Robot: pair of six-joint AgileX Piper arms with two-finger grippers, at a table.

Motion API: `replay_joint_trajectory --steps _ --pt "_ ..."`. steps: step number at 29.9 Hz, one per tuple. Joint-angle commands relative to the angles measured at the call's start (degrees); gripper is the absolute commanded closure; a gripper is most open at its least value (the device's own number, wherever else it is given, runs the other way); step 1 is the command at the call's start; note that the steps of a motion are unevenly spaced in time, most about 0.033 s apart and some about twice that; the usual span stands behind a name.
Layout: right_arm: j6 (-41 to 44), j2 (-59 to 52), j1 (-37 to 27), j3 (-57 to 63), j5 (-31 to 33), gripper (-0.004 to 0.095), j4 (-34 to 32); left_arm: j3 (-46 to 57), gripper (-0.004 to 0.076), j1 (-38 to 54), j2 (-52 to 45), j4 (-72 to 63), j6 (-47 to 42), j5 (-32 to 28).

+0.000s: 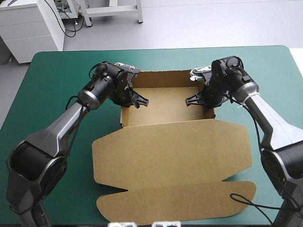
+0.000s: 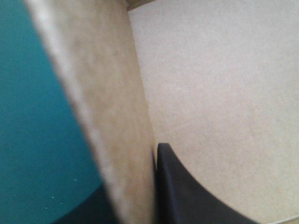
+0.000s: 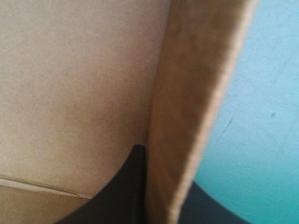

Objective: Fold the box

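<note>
The box (image 1: 170, 142) lies in the middle of the bench (image 1: 52, 94), on the teal-green cover. Its far half is a tray: the back wall (image 1: 163, 75) and both side walls stand up, while the lid (image 1: 170, 151) and its front flap (image 1: 180, 201) lie flat toward the near edge of the bench.

The left tool (image 1: 133, 101) is pressed together on the left wall (image 2: 112, 116). One black finger (image 2: 187, 196) is inside the tray and the other is outside, with the board between them. The right tool (image 1: 199, 101) pinches the right wall (image 3: 187, 116) in the same way, with one finger (image 3: 126, 186) inside. I judge that both tools hold the walls so that these stand upright. The creased board probably wants to spring back if it is not tucked well.

For moving there is good room. To the left and right of the tray the cover is bare up to the bench edges, so each arm can, I think, pull away sideways or upward. On the near side the flat lid takes much place, and the forearms pass just beside its corners. A low move there could push the lid. Beyond the back wall there is also a free strip of cover before the far edge.
</note>
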Motion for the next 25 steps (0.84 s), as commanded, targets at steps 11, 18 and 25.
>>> replay_joint_trajectory --steps 11,18,25 --pt "-2.9 0.1 -0.2 -1.3 -0.2 0.0908 3.1 -1.3 0.0709 -0.6 1.9 -4.7 6.2 0.6" --pt "-2.3 0.1 -0.2 -1.3 -0.2 0.0869 3.2 -1.3 0.0505 -0.6 1.9 -4.7 6.4 2.3" --pt "-3.7 -0.1 -0.2 -1.3 -0.2 0.0235 7.3 -1.3 0.0190 -0.6 1.9 -4.8 6.5 4.9"
